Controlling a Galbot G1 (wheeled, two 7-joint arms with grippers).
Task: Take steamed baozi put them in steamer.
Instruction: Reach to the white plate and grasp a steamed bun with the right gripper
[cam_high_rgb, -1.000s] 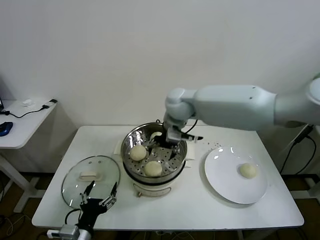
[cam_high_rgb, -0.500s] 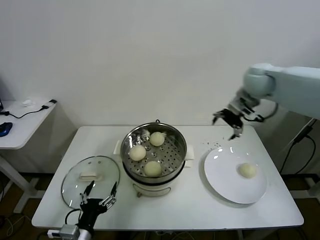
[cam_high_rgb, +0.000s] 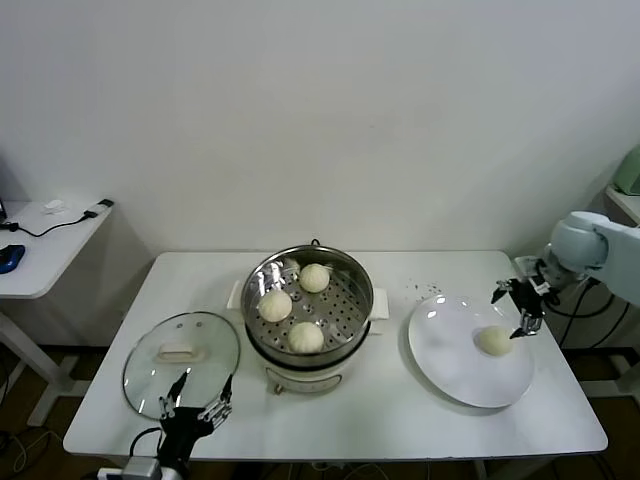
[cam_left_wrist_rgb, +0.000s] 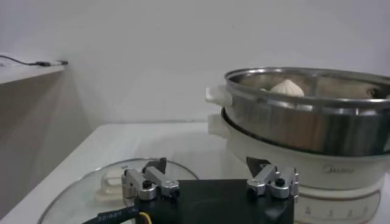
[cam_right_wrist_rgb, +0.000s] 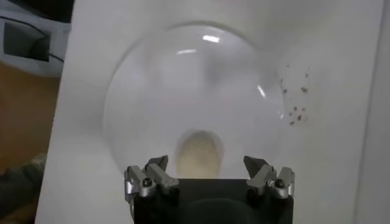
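three steamed baozi lie on the perforated tray inside the steamer, which stands in the middle of the white bench. one bun is at the far side of the tray, one at the robot's left side, and one at the near side; they are apart from each other. the fourth baozi lies alone on the white plate, on the robot's right of the steamer, toward the plate's right edge.

the right hand hovers just above and a little behind this last bun, with its two fingers spread wide and nothing between them. in the right wrist view the bun sits on the plate between the two open fingertips and is not touched by them. a few small dark crumbs lie on the bench just behind the plate's far left edge.

the round glass lid with its white handle lies flat on the bench, on the robot's left of the steamer. the left hand waits low at the near edge of the bench, just over the rim of the lid, fingers open and empty.
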